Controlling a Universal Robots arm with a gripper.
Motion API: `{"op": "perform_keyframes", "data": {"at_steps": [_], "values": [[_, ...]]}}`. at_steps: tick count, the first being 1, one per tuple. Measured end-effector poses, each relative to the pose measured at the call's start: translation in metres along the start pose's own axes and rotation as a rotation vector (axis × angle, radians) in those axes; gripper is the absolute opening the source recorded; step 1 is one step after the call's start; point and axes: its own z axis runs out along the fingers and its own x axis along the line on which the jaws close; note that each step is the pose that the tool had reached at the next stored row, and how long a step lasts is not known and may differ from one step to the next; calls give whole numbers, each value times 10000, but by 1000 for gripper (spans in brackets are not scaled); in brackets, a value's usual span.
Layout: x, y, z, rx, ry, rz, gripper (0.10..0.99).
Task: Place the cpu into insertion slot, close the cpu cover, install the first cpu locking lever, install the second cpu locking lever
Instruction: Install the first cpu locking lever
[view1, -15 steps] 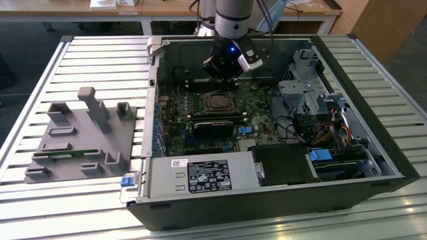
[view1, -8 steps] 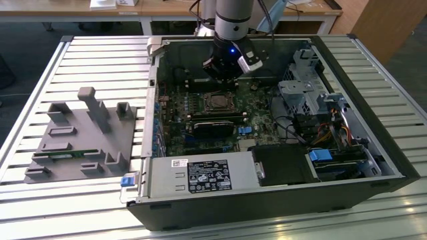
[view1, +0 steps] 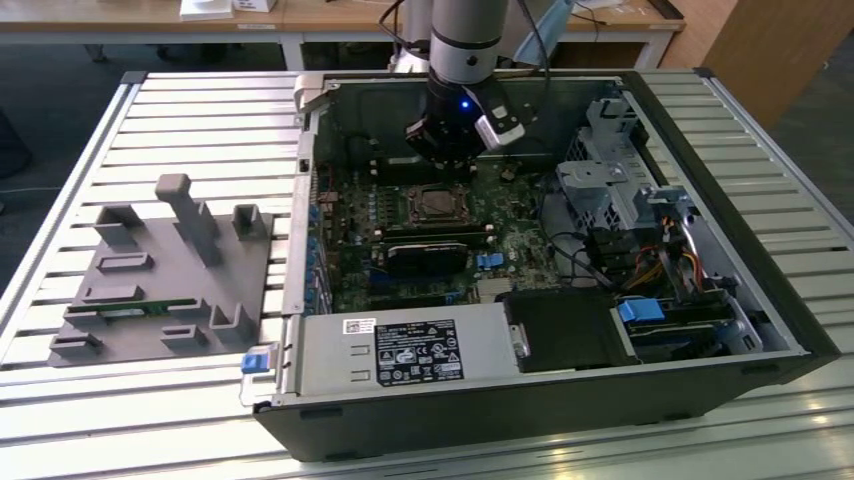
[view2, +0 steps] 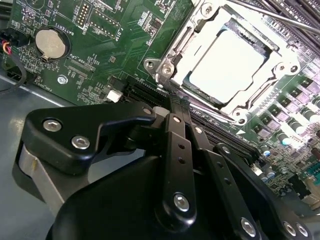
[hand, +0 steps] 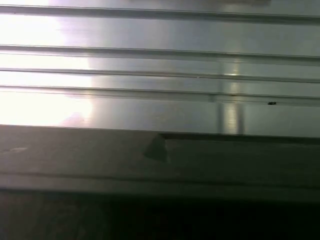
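The cpu lies flat in the insertion slot on the green motherboard, its pale metal face showing. The silver cpu cover lies down around it as a frame. A thin metal lever rod runs along one side of the socket; whether it is latched I cannot tell. In the exterior view the insertion slot sits just below my gripper, which hangs inside the open computer case. In the second wrist view the gripper is shut, with nothing between its fingers, a short way off the socket's corner.
Black memory slots lie beside the socket. A drive cage and cables fill the exterior view's right of the case; the power supply is at the front. A grey fixture tray stands on the ribbed table at the left. A coin battery is on the board.
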Motion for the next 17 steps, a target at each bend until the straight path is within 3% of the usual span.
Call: {"op": "perform_keyframes", "data": {"at_steps": [10, 17], "values": [[-1, 1, 24, 159, 6, 1, 106], [-1, 4, 17, 154, -1, 1, 106]]}}
